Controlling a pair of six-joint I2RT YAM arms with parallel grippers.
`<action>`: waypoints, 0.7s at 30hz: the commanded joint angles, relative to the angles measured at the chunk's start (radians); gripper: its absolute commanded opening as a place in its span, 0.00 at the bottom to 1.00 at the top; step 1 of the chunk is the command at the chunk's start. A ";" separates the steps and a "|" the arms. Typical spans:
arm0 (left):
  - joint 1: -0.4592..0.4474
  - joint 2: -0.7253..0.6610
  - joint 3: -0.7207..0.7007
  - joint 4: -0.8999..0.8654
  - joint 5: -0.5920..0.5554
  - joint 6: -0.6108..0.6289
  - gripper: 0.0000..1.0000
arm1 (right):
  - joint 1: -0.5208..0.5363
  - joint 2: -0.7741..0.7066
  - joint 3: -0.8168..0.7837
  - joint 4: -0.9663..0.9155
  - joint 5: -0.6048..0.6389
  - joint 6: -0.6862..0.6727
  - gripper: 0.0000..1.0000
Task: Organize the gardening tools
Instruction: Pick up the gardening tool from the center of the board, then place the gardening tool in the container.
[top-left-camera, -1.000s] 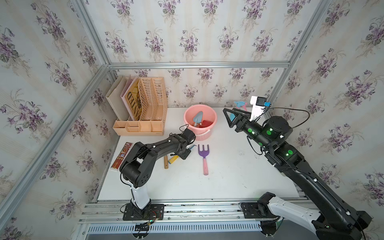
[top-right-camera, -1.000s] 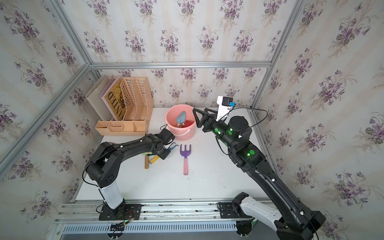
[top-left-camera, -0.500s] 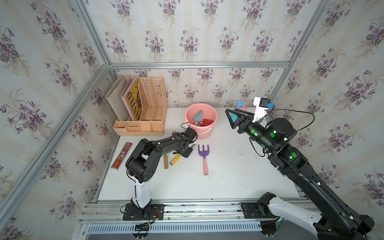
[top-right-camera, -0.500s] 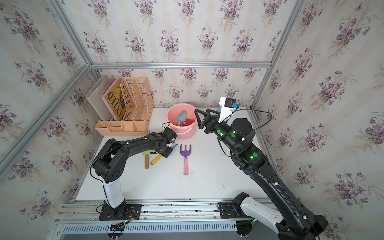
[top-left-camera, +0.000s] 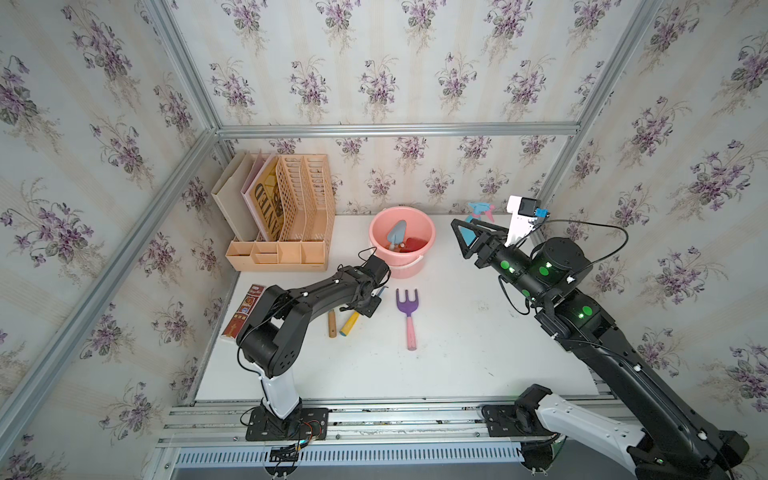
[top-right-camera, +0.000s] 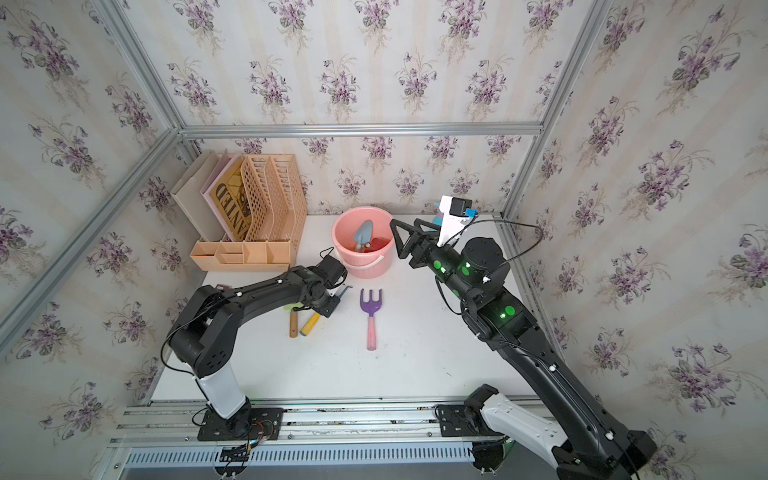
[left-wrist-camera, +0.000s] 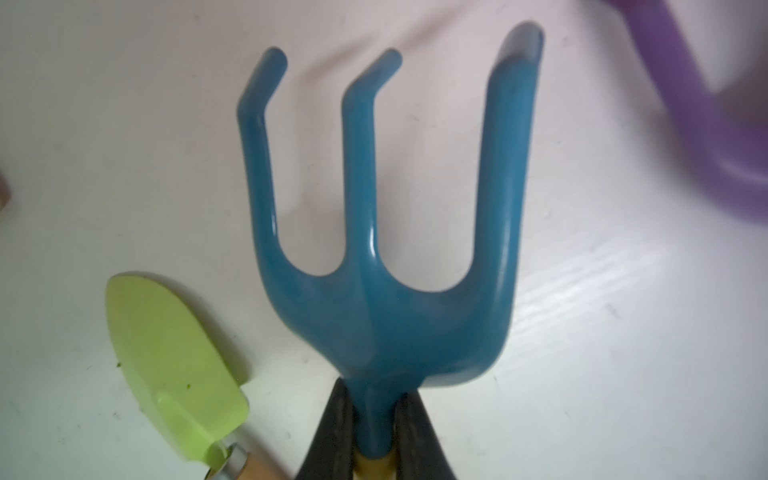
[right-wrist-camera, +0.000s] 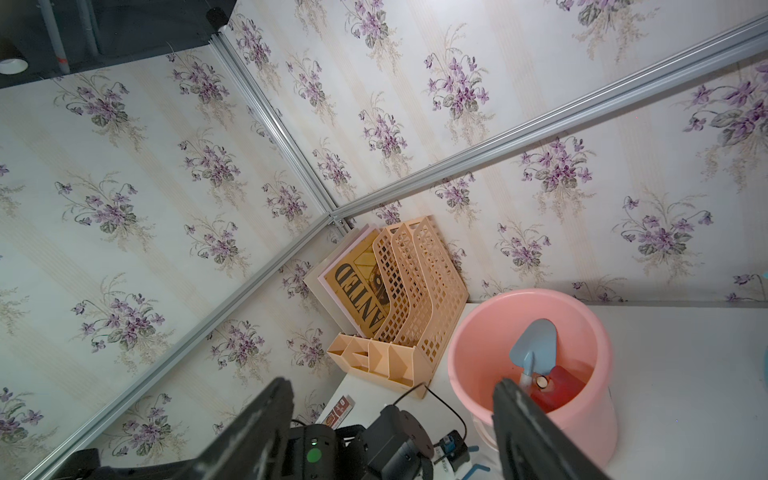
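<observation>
The left gripper (left-wrist-camera: 374, 409) is squeezing the thin neck of the blue fork (left-wrist-camera: 374, 291), right where its yellow handle is starting. The green shovel (left-wrist-camera: 166, 365) is lying just beside the fork on the white surface (left-wrist-camera: 602, 332), in the lower left of the left wrist view. A blurry bit of the purple fork (left-wrist-camera: 706, 104) is showing in that picture's upper right corner.

In both top views the black left arm (top-left-camera: 316, 295) is covering most of the heads of the blue fork and the green shovel. Their handles and a bit of the blue fork's tines are sticking out, near the middle of the picture. The purple fork is lying a little to the right of them. Above it, the pink bucket (top-left-camera: 432, 239) is holding the light-blue trowel (top-left-camera: 397, 235) and the red shovel (top-left-camera: 413, 244).

The right gripper (right-wrist-camera: 390, 386) is hanging wide open and empty. In the top views it is sitting to the right of the bucket, partly hiding the spray bottle (top-left-camera: 478, 208) by the back wall. A file rack (top-left-camera: 299, 208) is standing at the upper left of the surface.
</observation>
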 joint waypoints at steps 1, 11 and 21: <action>-0.002 -0.096 -0.030 0.014 0.004 -0.023 0.00 | 0.000 -0.002 -0.024 0.027 0.012 0.002 0.79; -0.027 -0.521 -0.101 0.119 -0.026 -0.016 0.00 | -0.017 -0.015 -0.121 0.086 0.020 0.022 0.80; -0.024 -0.541 0.043 0.429 0.006 0.132 0.00 | -0.191 0.004 -0.222 0.231 -0.201 0.175 0.80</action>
